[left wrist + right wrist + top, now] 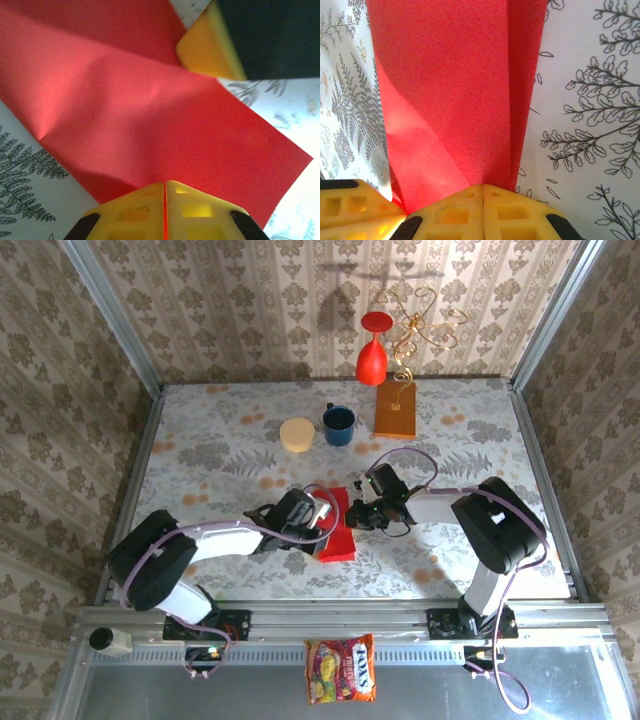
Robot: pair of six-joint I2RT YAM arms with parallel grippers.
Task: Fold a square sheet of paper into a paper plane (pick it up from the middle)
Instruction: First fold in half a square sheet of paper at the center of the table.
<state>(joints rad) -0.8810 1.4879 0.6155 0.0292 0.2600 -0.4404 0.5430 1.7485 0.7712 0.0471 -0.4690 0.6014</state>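
From above, I see the thin bright red sheet of paper on the floral table, between the left gripper and the right gripper. In the left wrist view, the left gripper is nearly closed over the paper, not pinching it. In the right wrist view, the right gripper is clamped on it.

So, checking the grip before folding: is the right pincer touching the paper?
Touching. Right wrist view: the red paper runs into the seam of the shut right pincer.
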